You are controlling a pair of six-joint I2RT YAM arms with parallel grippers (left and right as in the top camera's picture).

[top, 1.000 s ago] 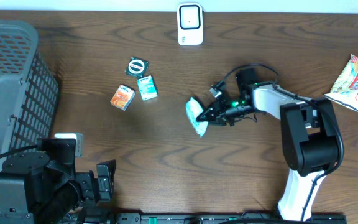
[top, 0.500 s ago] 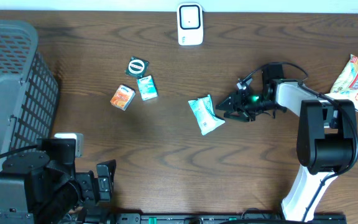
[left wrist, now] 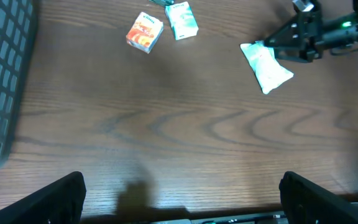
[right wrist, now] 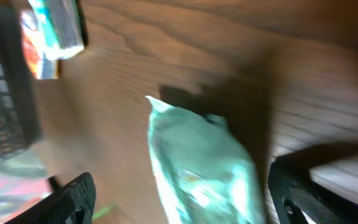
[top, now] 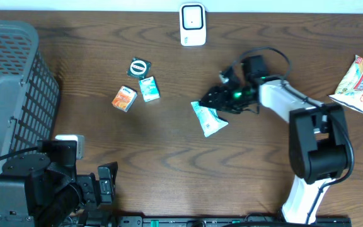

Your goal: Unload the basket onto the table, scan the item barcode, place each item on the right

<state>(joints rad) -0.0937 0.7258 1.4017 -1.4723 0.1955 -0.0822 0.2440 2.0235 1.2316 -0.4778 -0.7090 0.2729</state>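
A teal-and-white packet lies flat on the wooden table near the middle; it also shows in the left wrist view. My right gripper hovers at the packet's upper end with its jaws open. In the blurred right wrist view the packet fills the space between the spread fingers of the right gripper, with nothing gripped. A white scanner stands at the table's far edge. My left gripper stays open and empty over bare wood at the front left.
A grey mesh basket takes up the left side. An orange box, a teal box and a dark square packet with a round white label sit left of centre. A snack bag lies at the right edge.
My right gripper let go of the teal packet and opened, drew back to the right, then returned left over it. The packet now lies slightly further right. The left arm is still.
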